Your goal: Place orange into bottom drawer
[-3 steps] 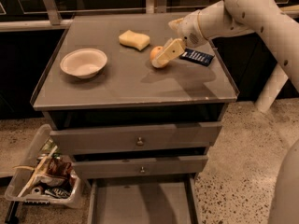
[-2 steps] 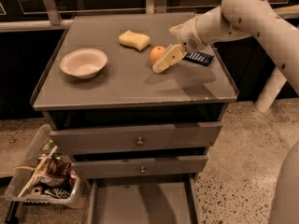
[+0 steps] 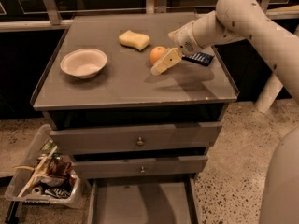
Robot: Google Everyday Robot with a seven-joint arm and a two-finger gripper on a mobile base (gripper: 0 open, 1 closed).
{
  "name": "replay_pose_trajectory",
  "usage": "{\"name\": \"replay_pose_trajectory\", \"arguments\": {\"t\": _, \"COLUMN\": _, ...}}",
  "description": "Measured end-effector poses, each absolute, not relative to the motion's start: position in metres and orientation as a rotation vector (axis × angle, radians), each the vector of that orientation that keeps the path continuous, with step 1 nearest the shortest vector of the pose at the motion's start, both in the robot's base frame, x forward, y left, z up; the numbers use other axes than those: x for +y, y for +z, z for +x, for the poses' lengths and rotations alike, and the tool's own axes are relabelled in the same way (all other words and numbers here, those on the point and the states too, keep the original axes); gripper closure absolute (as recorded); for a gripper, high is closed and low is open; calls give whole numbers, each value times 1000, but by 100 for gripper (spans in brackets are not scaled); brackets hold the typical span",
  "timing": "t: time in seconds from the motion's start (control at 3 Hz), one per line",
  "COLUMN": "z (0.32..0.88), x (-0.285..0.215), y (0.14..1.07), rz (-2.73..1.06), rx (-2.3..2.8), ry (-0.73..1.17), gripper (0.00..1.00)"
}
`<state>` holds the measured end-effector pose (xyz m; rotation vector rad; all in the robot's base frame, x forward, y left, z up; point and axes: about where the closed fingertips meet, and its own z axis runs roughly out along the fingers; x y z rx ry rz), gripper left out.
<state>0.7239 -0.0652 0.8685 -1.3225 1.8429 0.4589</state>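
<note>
The orange (image 3: 157, 54) is on the grey cabinet top (image 3: 117, 85), right of centre and just in front of the pale yellow sponge (image 3: 134, 39). My gripper (image 3: 164, 62) reaches in from the right on the white arm and sits right against the orange's right side, low over the top. The orange rests on the surface. The bottom drawer (image 3: 140, 203) is pulled out at the foot of the cabinet, and its grey floor is bare.
A white bowl (image 3: 84, 62) stands at the left of the cabinet top. A dark blue packet (image 3: 199, 58) lies behind the gripper near the right edge. Two upper drawers (image 3: 138, 139) are closed. A clear bin of clutter (image 3: 42, 183) sits on the floor at lower left.
The orange is in about the same place, and now shows more fully beside the gripper. The arm has swung a little.
</note>
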Motion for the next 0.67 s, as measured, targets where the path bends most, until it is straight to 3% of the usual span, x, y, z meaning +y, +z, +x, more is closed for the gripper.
{"name": "replay_pose_trajectory", "arguments": {"t": 0.67, "z": 724, "x": -65, "y": 868, "rz": -1322, "rx": 1843, "ry": 459, "gripper": 41}}
